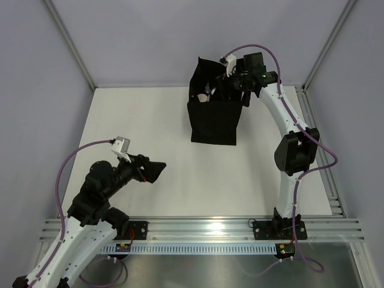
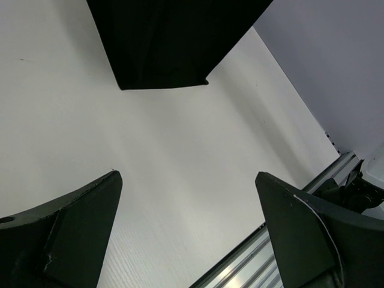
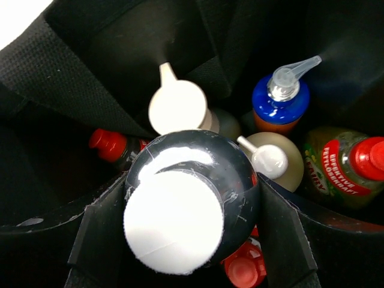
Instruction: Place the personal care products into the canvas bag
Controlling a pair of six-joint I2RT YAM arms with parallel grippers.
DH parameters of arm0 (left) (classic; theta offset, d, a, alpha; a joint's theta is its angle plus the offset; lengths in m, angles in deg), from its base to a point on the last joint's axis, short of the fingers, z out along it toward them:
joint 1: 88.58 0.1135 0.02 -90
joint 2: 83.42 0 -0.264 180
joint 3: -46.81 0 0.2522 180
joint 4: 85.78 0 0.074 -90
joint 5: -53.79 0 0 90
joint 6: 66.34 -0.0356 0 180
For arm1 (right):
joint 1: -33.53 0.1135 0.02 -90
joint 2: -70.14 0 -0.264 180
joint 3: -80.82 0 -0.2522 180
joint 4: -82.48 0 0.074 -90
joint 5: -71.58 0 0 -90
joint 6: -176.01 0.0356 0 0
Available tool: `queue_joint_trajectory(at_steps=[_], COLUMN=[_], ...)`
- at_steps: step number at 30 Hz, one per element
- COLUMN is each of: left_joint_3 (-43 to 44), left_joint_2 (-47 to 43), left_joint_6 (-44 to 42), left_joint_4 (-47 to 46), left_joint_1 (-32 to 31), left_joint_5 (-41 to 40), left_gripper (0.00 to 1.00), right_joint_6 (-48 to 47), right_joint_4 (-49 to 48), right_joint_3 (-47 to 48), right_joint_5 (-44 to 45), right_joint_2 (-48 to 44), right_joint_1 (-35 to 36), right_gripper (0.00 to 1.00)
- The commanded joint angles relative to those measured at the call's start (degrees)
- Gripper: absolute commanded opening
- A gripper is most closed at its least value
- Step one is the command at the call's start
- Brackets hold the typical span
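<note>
Right wrist view: the right hand pinches a clear white-capped bottle inside the black fabric tote bag, an orange blue-capped bottle at two o'clock; the left hand is spread.

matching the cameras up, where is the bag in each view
top external: bag stands upright at top centre, with the right gripper over its mouth.
left wrist: bag is the black shape along the top edge.
right wrist: the bag's inside fills the frame behind the white-capped bottle that the gripper holds.
shared landmark: the white table, likely the top-left sliver in the right wrist view.
</note>
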Motion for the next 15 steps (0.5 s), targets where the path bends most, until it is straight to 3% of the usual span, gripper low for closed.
queue_joint_trajectory(at_steps=[1, 6, 9, 15], left_joint_3=[0.08, 0.43, 0.25, 0.17], left_joint_2=[-0.71, -0.45, -0.88, -1.41], left_joint_6=[-0.31, -0.39, -0.39, -0.39], left_joint_4=[-2.33, -1.63, -1.10, -0.83], left_joint_1=[0.23, 0.23, 0.23, 0.23], left_joint_5=[1.84, 2.20, 2.20, 2.11], left_gripper=[0.99, 0.99, 0.99, 0.99], right_joint_6=[-0.23, -0.32, -0.93, -0.76], right_joint_4=[6.51, 5.55, 5.72, 6.69], right_joint_3=[0.82, -0.33, 0.29, 3.80], right_joint_5=[-5.76, -1.64, 0.04, 2.50], right_joint_2=[-3.23, -3.41, -3.85, -5.34], right_joint_1=[1.19, 1.28, 1.28, 0.75], right_gripper=[0.63, 0.76, 0.99, 0.99])
